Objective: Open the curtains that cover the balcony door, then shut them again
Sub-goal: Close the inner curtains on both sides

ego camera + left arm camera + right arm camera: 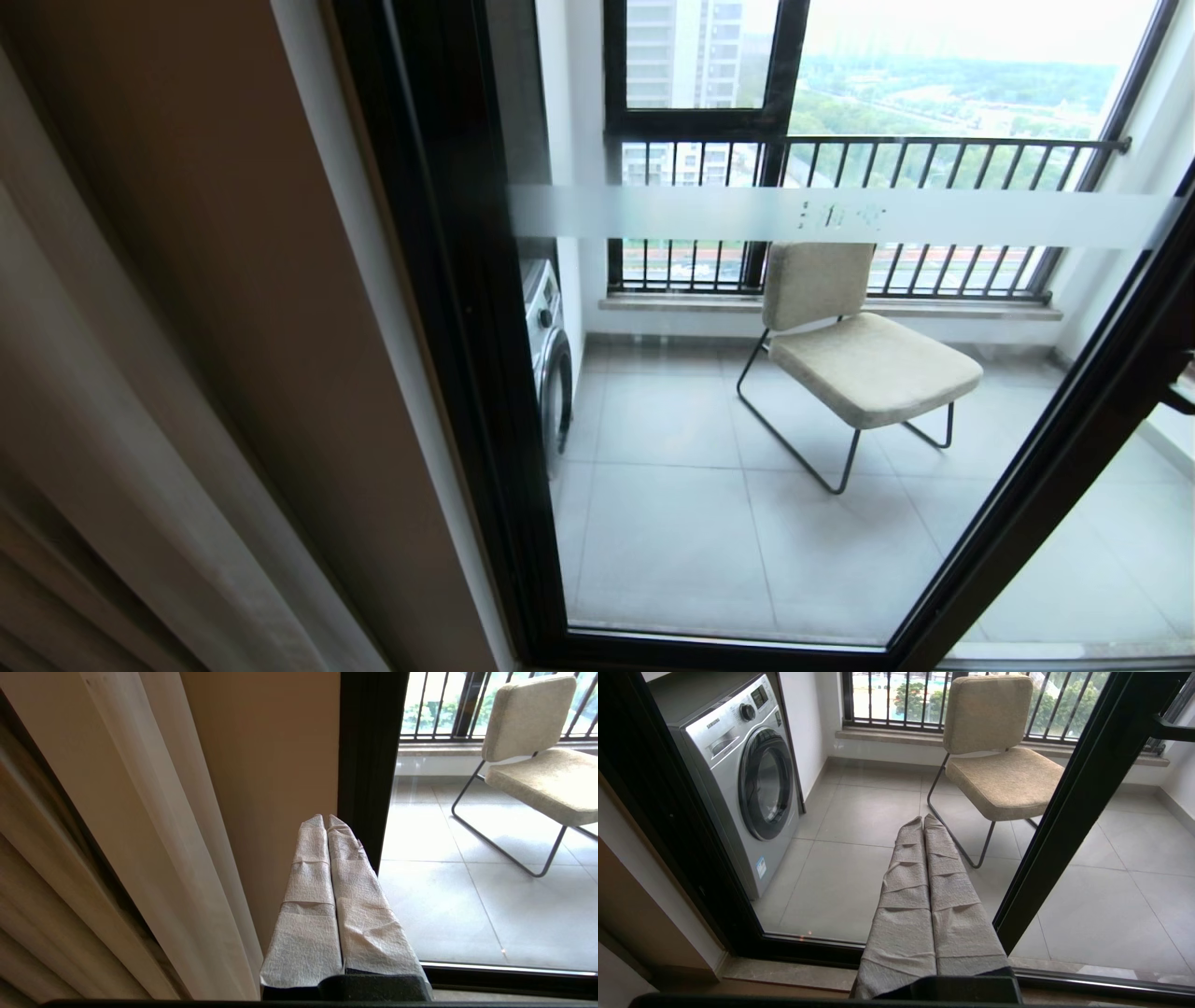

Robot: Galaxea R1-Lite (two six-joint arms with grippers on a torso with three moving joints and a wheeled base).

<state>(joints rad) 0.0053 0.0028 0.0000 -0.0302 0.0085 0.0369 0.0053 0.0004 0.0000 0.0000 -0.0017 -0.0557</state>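
The curtains hang bunched at the far left of the head view, beige pleats with a white sheer panel beside them. They stand clear of the balcony door, a black-framed glass pane with a frosted band. In the left wrist view my left gripper is shut and empty, its cloth-wrapped fingers pointing at the wall strip between sheer and door frame. In the right wrist view my right gripper is shut and empty too, facing the glass. Neither gripper shows in the head view.
Behind the glass are a beige chair on black legs, a silver washing machine at the left, and a black-barred railing window. A second black frame bar with a handle stands at the right.
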